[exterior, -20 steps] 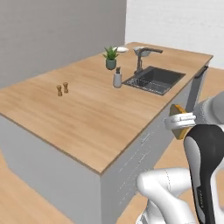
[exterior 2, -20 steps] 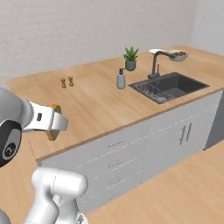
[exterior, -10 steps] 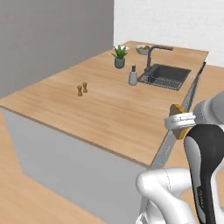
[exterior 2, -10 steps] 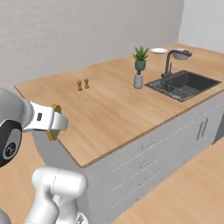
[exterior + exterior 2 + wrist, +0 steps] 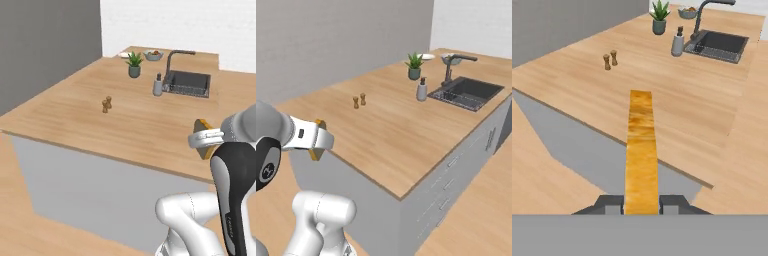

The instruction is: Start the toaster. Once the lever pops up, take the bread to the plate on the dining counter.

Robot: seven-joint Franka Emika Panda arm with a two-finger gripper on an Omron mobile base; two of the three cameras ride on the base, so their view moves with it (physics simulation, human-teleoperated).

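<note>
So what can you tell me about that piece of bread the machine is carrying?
The bread is a single slice of toast, seen edge-on from the hand view as a long golden-brown strip of crust with a mottled, baked look. It stands on edge, clamped at its near end between the two dark jaws of the gripper, which are shut on it. From the left base view a tan-and-brown corner sticks out of the white hand. It is held in the air near the edge of the wood counter, touching only the jaws.
</note>
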